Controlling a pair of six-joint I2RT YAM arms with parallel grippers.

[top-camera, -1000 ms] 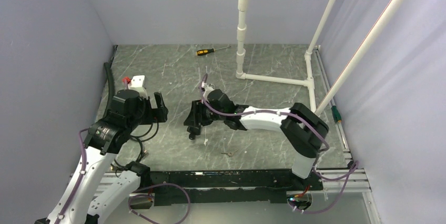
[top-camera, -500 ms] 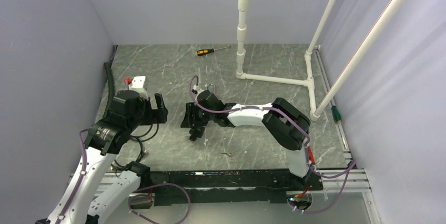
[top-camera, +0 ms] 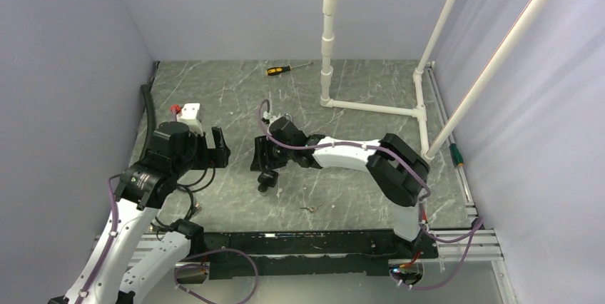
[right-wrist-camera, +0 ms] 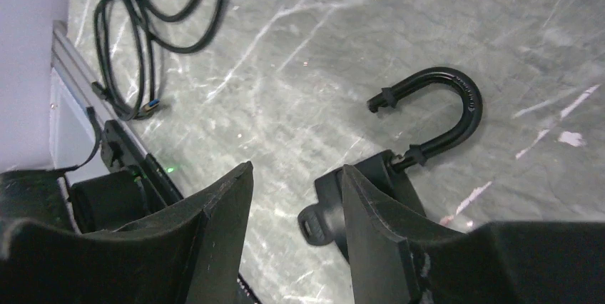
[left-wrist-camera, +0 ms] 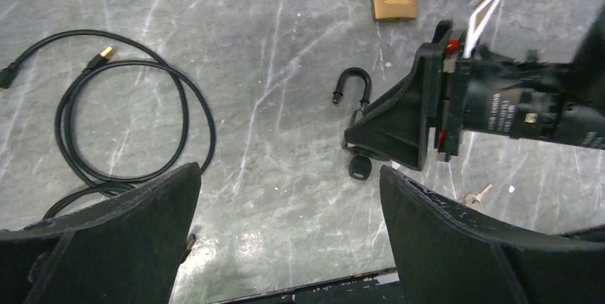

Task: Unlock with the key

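Near the middle of the table, just under my right arm's wrist, lies the black padlock (right-wrist-camera: 332, 190) with the key (right-wrist-camera: 312, 227) seated in the bottom of its body. Its shackle (right-wrist-camera: 467, 104) has one leg in the body and the other end free of it, so I judge the lock already released.

My right gripper (right-wrist-camera: 294, 175) hangs low over it with the jaws partly apart. The key's black head sits in the gap, close against one finger (right-wrist-camera: 385, 247), and I see no clamp on it. The left gripper (left-wrist-camera: 289, 172) hovers well off to the side, spread wide and holding nothing.

I expect the padlock to be a stiff, dense lump with a smooth coating. It will likely skate or spin on this slick stone-patterned tabletop (left-wrist-camera: 271, 47) if I twist the key without bracing it.

The hold I want is across the flat faces of the key's head, which is small and thin, so the pinch must be square or it will slip round. The left gripper should take the body across its broad sides, clear of the shackle.

A brass padlock (left-wrist-camera: 394, 1) lies farther back, apart from this one.
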